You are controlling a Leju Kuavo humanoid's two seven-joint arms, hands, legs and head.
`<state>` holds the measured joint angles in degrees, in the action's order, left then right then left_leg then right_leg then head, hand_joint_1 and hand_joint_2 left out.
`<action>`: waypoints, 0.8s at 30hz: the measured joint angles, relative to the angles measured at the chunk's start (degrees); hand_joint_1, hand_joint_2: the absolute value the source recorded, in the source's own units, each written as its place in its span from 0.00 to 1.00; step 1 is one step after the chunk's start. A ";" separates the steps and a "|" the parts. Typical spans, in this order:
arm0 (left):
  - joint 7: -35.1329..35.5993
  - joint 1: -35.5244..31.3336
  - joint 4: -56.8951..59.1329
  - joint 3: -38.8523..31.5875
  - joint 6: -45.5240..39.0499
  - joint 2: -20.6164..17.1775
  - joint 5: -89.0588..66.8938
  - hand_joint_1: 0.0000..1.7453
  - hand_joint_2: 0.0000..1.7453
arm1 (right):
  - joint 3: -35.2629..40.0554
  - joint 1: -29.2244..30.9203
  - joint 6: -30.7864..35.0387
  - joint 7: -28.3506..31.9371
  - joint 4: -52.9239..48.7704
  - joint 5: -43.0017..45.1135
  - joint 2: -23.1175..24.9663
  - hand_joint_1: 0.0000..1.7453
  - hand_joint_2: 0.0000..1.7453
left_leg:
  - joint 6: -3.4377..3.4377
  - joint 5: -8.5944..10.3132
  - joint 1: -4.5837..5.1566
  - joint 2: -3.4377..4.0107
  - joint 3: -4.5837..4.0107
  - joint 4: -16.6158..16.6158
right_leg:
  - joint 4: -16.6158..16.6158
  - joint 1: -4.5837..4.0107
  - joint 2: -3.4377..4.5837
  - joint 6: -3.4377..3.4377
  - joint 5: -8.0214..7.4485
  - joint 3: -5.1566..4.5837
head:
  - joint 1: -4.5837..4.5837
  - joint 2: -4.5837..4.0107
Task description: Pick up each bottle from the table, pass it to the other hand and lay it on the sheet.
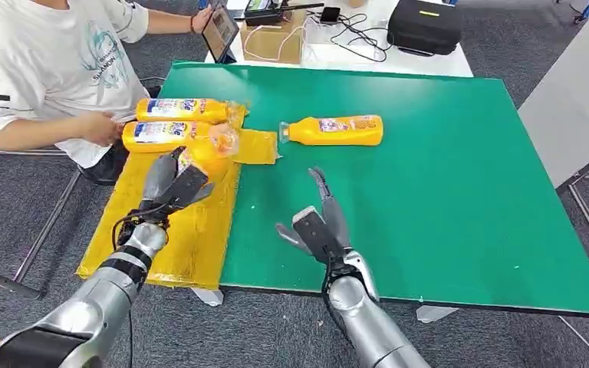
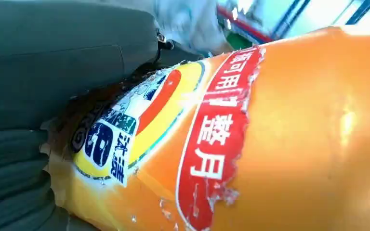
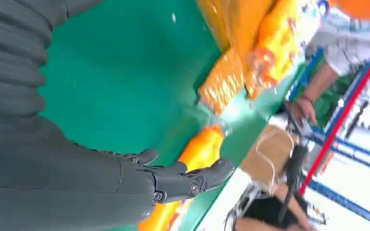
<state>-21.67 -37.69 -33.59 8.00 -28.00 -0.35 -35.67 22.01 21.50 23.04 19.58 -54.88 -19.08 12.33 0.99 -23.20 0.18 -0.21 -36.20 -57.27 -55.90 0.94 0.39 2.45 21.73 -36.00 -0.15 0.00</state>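
My left hand (image 1: 170,186) grips an orange bottle (image 1: 208,161) over the yellow sheet (image 1: 176,245); up close, the bottle's label (image 2: 212,144) lies against the hand's grey cover (image 2: 53,96). Two more orange bottles (image 1: 180,110) (image 1: 172,136) lie side by side at the sheet's far end. Another orange bottle (image 1: 336,130) lies on its side on the green table (image 1: 445,192), cap toward the sheet. My right hand (image 1: 318,228) hovers open over the table, short of that bottle (image 3: 201,150), fingers (image 3: 188,178) spread and holding nothing.
A person in a white shirt (image 1: 38,69) sits at the table's left, one hand (image 1: 101,128) near the sheet's far end, the other holding a tablet (image 1: 219,32). A cardboard box (image 1: 274,38), cables and a black case (image 1: 425,24) stand beyond the table's far edge.
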 measured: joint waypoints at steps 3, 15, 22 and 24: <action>7.43 -2.24 4.55 2.69 0.09 -2.21 -10.62 1.00 1.00 | -0.83 -0.43 -0.55 -0.04 -1.51 -0.02 -0.59 0.00 1.00 | 0.00 0.00 0.00 0.01 0.00 0.00 | 0.00 0.00 0.00 0.01 -0.01 -0.01 | 0.00 0.02; 17.89 -5.68 13.24 11.65 5.47 -7.60 -24.73 1.00 1.00 | -1.11 -0.48 -2.58 -0.20 -3.25 -0.74 -0.90 0.00 1.00 | 0.00 0.00 -0.01 -0.01 -0.01 0.00 | 0.00 0.00 -0.01 -0.01 0.01 -0.03 | 0.02 0.00; 17.63 -7.67 15.08 15.41 12.77 -8.72 -31.48 0.00 1.00 | -1.09 -0.38 -4.15 -0.20 -3.34 -0.74 -0.90 0.00 1.00 | 0.00 0.00 -0.01 -0.03 -0.02 0.00 | -0.01 0.00 -0.03 -0.01 0.00 0.02 | 0.02 0.00; 17.65 -8.27 15.58 17.26 14.67 -8.91 -33.94 0.00 1.00 | -1.09 -0.14 -4.65 -0.20 -3.34 -0.83 -0.90 0.00 1.00 | 0.00 0.00 0.00 -0.04 -0.01 0.01 | -0.02 0.00 -0.03 -0.01 0.00 0.02 | -0.02 0.02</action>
<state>-4.02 -45.96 -18.01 25.26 -13.34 -9.27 -69.61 20.92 21.35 18.38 19.39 -58.23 -19.91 11.43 0.99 -23.20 0.18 -0.25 -36.21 -57.27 -55.91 0.94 0.36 2.44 21.74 -35.98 -0.17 0.02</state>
